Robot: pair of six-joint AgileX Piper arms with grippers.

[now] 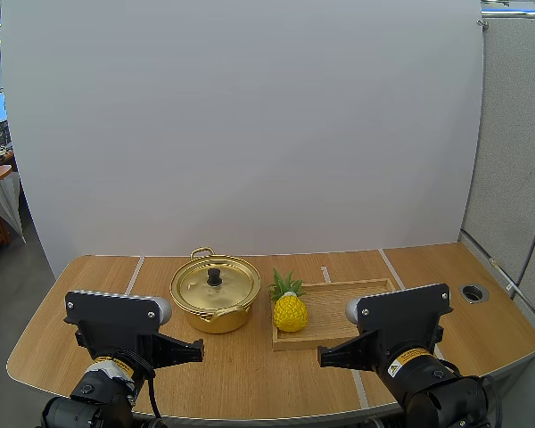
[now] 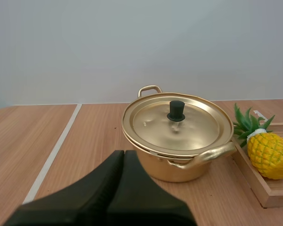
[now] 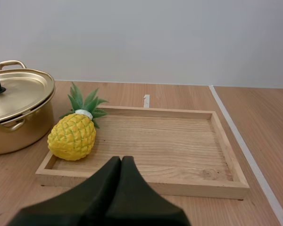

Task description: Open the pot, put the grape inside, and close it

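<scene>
Both grippers clenched empty, pot lidded, pineapple in tray

My left gripper [image 2: 123,154]: fingers pressed together, holding nothing, above the near part of the table [image 1: 259,379], facing the pot [image 1: 216,317]. My right gripper [image 3: 121,159]: likewise closed and empty, facing the tray [image 3: 179,113]. Pot: gold, lid [image 2: 177,125] on, just left of the tray. Pineapple [image 3: 73,136]: in the tray's left end, close beside the pot
</scene>
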